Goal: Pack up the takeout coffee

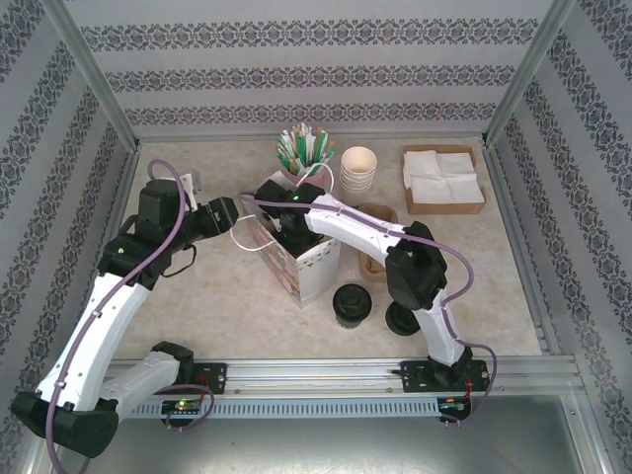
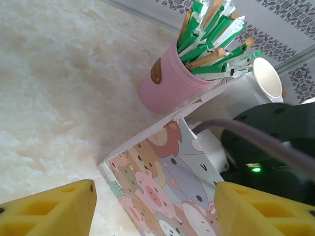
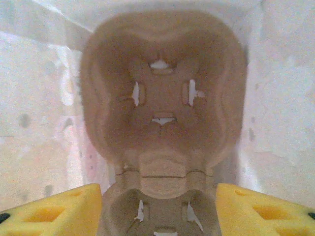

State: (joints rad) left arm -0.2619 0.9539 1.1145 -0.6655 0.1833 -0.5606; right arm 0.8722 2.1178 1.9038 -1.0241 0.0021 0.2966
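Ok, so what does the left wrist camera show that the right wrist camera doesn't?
Left wrist: the paper bag from outside with its cartoon-animal print, a pink cup stuffed with green and brown sachets, a white cup, and the other arm's black wrist with a green light. Right wrist: a brown pulp carrier with empty slots, down between white bag walls. Both share the bag and open yellow fingers, on the left end effector and the right end effector.

We look straight down into a brown pulp cup carrier, one slot's floor cut by four small slits. White bag walls surround it. Our right gripper shows yellow fingertips spread wide at the bottom corners.
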